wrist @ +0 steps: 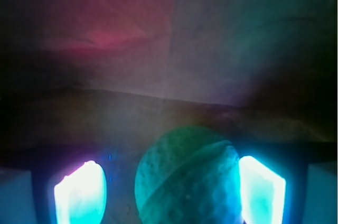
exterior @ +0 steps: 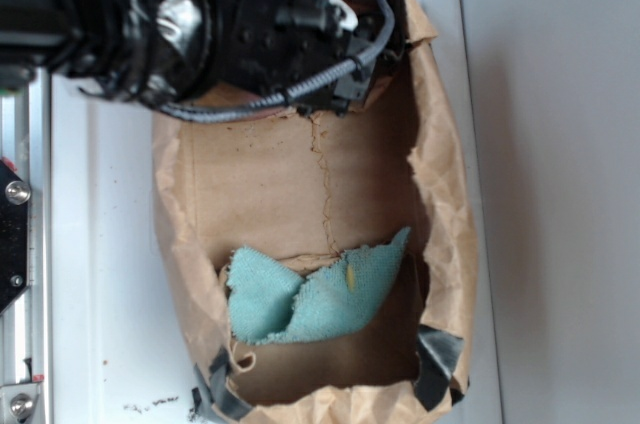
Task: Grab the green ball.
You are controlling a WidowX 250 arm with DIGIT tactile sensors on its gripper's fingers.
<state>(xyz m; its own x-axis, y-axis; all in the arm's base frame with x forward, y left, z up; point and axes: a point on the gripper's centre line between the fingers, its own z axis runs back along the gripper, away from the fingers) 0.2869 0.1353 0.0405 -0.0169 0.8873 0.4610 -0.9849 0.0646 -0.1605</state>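
Gripper (wrist: 169, 192) was open, green ball (wrist: 185, 179) sitting between the fingers (wrist: 79, 195), touching the right one, gap on the left. Arm reached into the paper bag's (exterior: 445, 194) far end; teal cloth (exterior: 310, 294) lay at the near end.

Brown paper bag (exterior: 445, 194) lies open as a liner, crumpled walls torn at the rim, a crack line running down the floor from 12 toward centre. Teal cloth rag (exterior: 310, 296) sits crumpled on the bag floor at about 6 o'clock, frayed edges, small yellow spot near its right side. Black tape (exterior: 440, 354) patches the bag's lower corners at 5 and 7 o'clock; the whole bag rests on a white surface (exterior: 110, 244), with a metal rail (exterior: 22, 244) at 9 o'clock.
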